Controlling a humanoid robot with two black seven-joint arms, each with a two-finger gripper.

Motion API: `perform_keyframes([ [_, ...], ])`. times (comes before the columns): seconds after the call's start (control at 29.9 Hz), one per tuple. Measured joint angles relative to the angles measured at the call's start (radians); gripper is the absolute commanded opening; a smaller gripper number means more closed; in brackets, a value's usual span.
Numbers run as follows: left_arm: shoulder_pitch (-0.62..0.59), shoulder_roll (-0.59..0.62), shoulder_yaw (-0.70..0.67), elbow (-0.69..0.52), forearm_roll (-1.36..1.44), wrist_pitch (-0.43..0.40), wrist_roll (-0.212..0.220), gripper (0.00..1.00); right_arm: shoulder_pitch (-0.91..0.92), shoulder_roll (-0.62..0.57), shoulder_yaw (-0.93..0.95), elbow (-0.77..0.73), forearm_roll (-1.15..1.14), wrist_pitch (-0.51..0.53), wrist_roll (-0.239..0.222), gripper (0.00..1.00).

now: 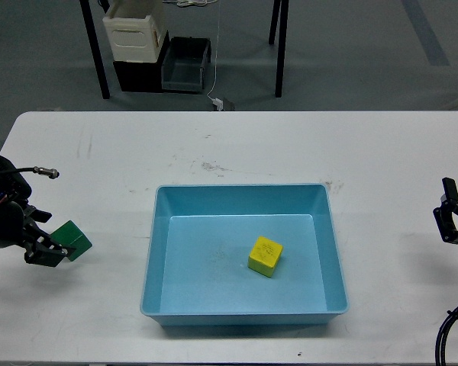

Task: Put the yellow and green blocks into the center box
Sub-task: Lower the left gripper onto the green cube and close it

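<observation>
Yellow block [265, 255] already sits inside the blue tray [159, 252], right of its middle. Green block [73, 240] is outside, near the table's [290, 152] left edge, gripped between the fingers of the left gripper [55, 248], which reaches in low from the left. The tray lies to the right of this block, near but apart. Right gripper [450, 210] hovers at the far right edge, holding nothing; its finger spacing cannot be told.

A lab or workshop: white worktable [237, 145], grey floor [351, 46], stacked storage crates [137, 34].
</observation>
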Motion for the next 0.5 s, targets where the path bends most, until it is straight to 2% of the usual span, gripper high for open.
perform_keyframes([
  [0.23, 0.007, -0.045, 0.005, 0.045, -0.010, 0.000, 0.000, 0.96, 0.000, 0.000, 0.000, -0.002, 0.000, 0.000, 0.000, 1.00],
  [0.37, 0.007, -0.055, 0.014, 0.048, -0.010, 0.000, 0.000, 0.72, 0.000, 0.000, 0.000, -0.003, 0.000, 0.000, 0.000, 1.00],
  [0.5, 0.008, -0.062, 0.017, 0.063, -0.008, 0.028, 0.000, 0.59, 0.000, 0.000, 0.000, -0.003, 0.000, 0.000, 0.000, 1.00],
])
